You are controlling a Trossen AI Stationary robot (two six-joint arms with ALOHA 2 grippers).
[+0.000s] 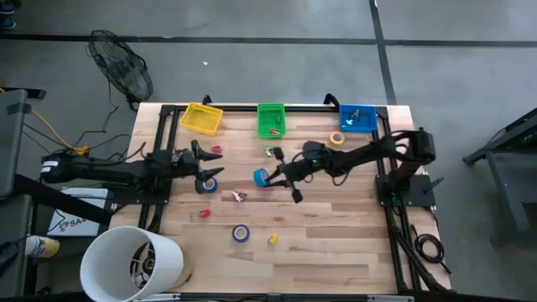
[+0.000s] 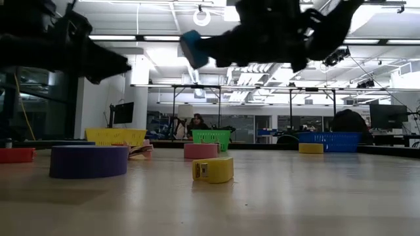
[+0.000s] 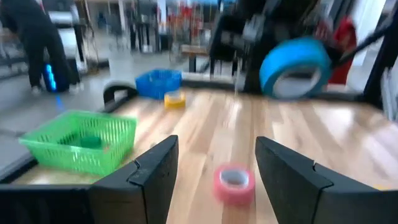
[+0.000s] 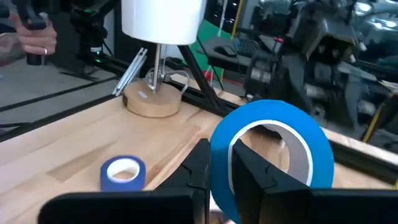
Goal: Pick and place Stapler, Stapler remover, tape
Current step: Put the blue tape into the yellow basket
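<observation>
Right end effector [image 1: 267,178] clamped tight on the rim of a light-blue ring-shaped tape roll [image 4: 273,149], held up off the wooden counter [image 1: 336,243] near its middle. Left end effector [image 3: 214,177] fingers spread apart, holding nothing, facing a pink tape roll [image 3: 234,182]. Darker blue tape roll [image 1: 241,233] lies flat nearer the front edge.

The wooden table [image 1: 336,243] carries three baskets [image 1: 270,119] (yellow, green, blue) along its far edge, with scattered tape rolls [image 1: 241,233].
</observation>
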